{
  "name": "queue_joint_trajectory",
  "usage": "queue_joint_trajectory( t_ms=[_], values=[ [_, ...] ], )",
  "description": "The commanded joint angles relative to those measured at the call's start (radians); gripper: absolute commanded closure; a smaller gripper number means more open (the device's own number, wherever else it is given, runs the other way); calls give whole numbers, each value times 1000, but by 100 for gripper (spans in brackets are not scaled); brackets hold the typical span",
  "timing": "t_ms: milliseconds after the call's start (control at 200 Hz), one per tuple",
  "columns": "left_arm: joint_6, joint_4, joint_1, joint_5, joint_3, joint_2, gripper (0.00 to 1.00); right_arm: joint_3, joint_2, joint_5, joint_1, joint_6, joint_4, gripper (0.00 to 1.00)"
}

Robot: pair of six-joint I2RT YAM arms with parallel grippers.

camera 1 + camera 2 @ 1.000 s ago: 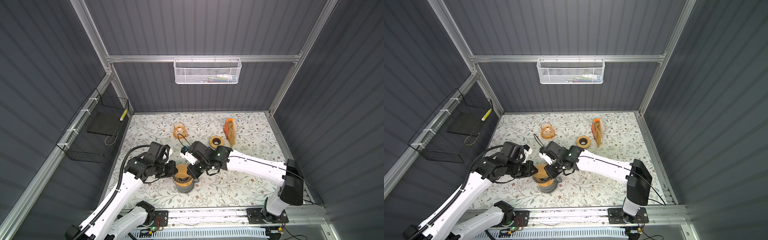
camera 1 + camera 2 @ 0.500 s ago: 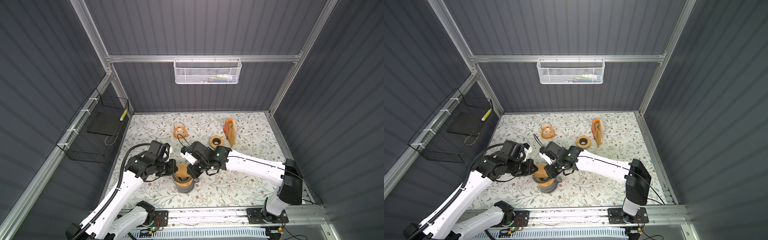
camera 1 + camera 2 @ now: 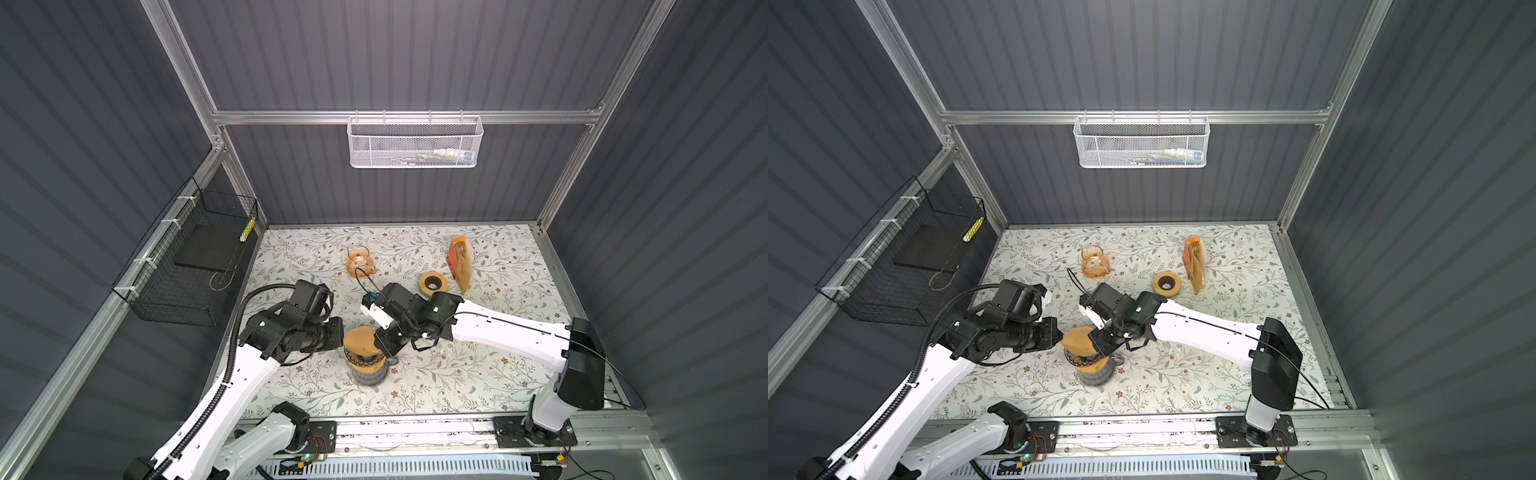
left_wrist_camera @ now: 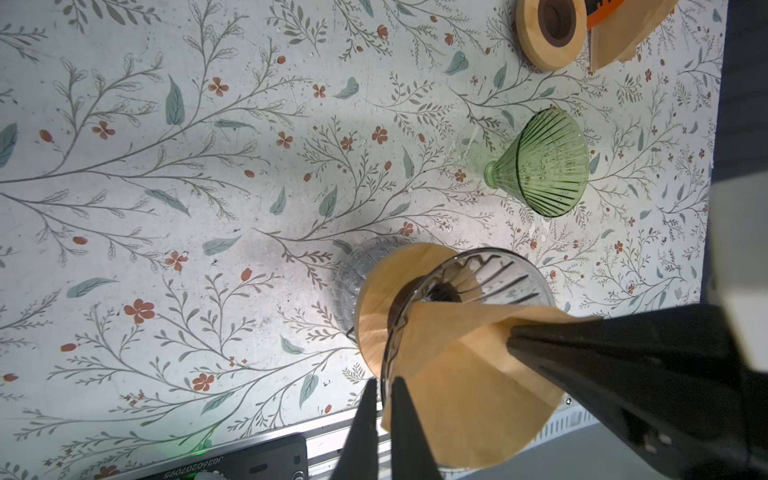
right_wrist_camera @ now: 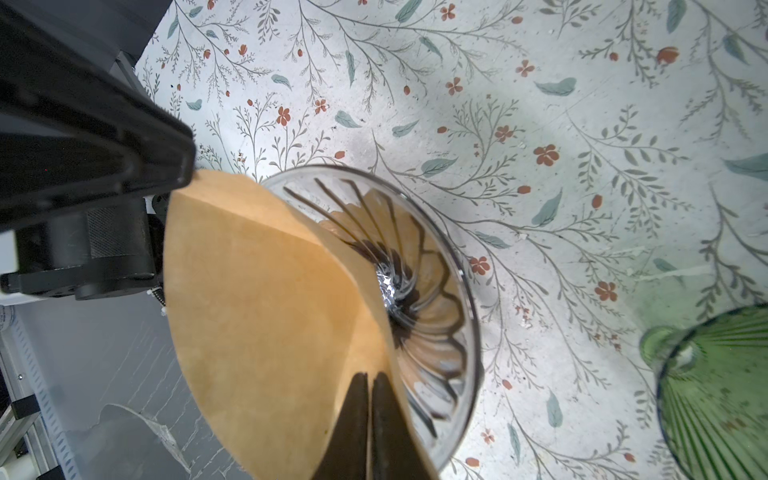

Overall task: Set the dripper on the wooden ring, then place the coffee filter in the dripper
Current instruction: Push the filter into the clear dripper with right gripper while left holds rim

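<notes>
- One floral surface (image 3: pixel 498 374) carried everything, and two arms met over the clear dripper (image 5: pixel 440 266).
- There were two grippers. The left gripper (image 4: pixel 384 384) was clamped on one edge of the coffee filter (image 5: pixel 257 291), and the right gripper (image 5: pixel 370 378) pinched the opposite edge, just above the clear dripper's rim.
- One ribbed glass server (image 4: pixel 353 274) stood directly under the clear dripper, with one wooden collar (image 4: pixel 374 316) between them.
- One filter pack (image 3: pixel 461 262) and one orange glass carafe (image 3: pixel 359 262) stood well beyond the clear dripper, untouched.
- There were two drippers. The clear one was upright, and the green dripper (image 4: pixel 544 166) stood upright near it, apart.
- The one brown filter in hand hung tilted. Its point reached inside the clear dripper's mouth, while most of the paper leaned out over the rim on the left gripper's side.
- I judged the task well advanced but unfinished. The paper had been fetched and partly entered, but it had yet to be spread, lowered against the ribs and released.
- One wooden ring (image 3: pixel 433 283) lay beyond the clear dripper.
</notes>
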Motion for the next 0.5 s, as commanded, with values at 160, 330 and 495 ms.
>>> queue_joint_trajectory(
  t_ms=[160,330,495],
  values=[
    [0,17,-4,39,-48,-13,89,35,7,8,3,0,-13,91],
    [1,37,-3,50,-61,-11,90,46,20,10,4,-3,-20,91],
    [2,45,-3,53,-74,-10,89,50,26,10,5,-3,-23,91]
  ],
)
